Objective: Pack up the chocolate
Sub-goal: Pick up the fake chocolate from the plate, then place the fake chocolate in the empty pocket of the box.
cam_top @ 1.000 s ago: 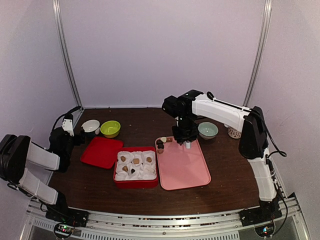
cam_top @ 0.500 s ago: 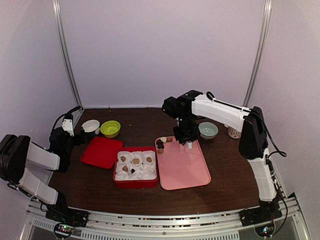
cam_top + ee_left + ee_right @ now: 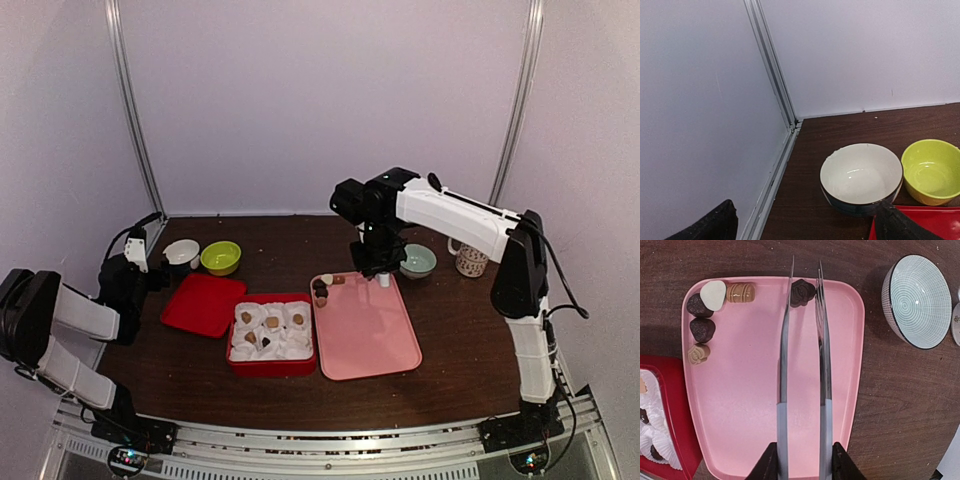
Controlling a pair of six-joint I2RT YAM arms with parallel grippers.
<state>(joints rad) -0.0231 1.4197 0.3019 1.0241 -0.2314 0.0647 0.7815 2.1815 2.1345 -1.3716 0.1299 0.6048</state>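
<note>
dark wood table (image 3: 200, 385), pale walls all round. far left, the left gripper (image 3: 805, 223) hangs nr the back corner, fingers spread wide, only their black tips in shot. white bowl (image 3: 861, 172) and green bowl (image 3: 932, 172) sit just ahead of it; flat red tray (image 3: 203, 303) mostly cut off there. red box (image 3: 270, 366) mid-table has chocolate (image 3: 272, 322) in white paper cups, too small to count. pink tray (image 3: 750, 405) next: five pcs bunched at its far-left corner, one dark pc (image 3: 801, 292) between the tips of the tongs (image 3: 782, 365). right gripper (image 3: 804, 462) pinches the tongs; can't tell if that pc's lifted. patterned bowl (image 3: 917, 300) right of the tray, mug (image 3: 468, 262) beyond.
</note>
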